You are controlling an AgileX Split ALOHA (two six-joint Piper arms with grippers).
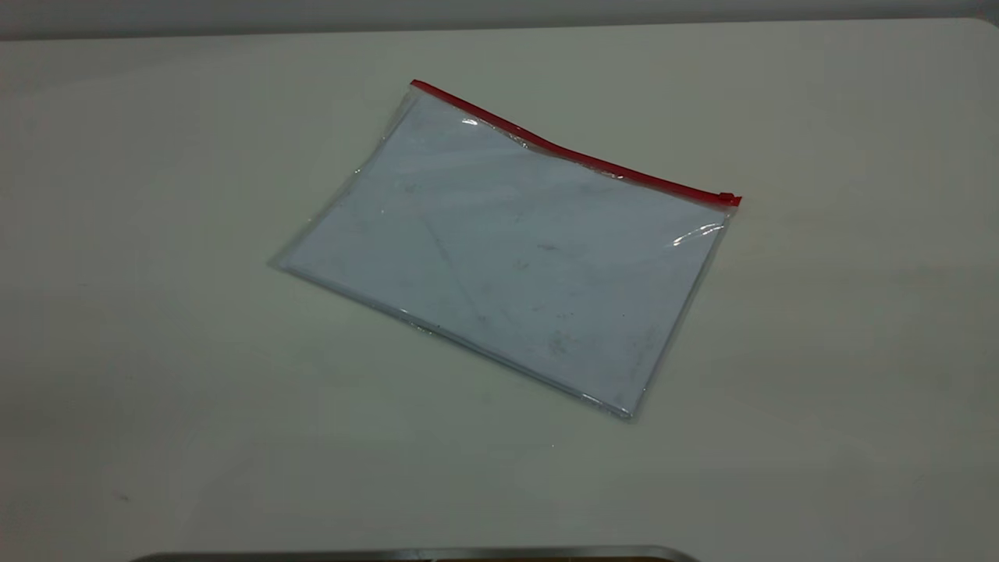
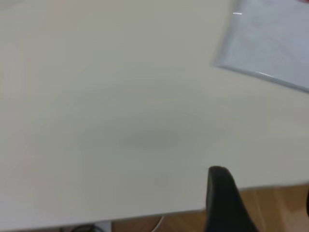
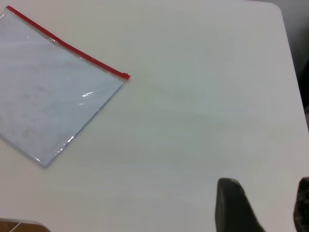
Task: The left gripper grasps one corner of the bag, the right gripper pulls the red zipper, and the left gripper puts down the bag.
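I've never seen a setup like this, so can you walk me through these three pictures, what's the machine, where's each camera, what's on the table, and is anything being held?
It is a two-armed robot at a white table. The wide picture comes from an outside camera looking down; neither arm shows in it. The other two come from cameras on each arm's wrist. The dark shapes at their edges are the left gripper and the right gripper, the left one open and the right one partly open. A flat clear bag lies on the table, with a red zipper along its far edge and the slider at the end on the exterior view's right. Nothing is held; both grippers are off the bag.
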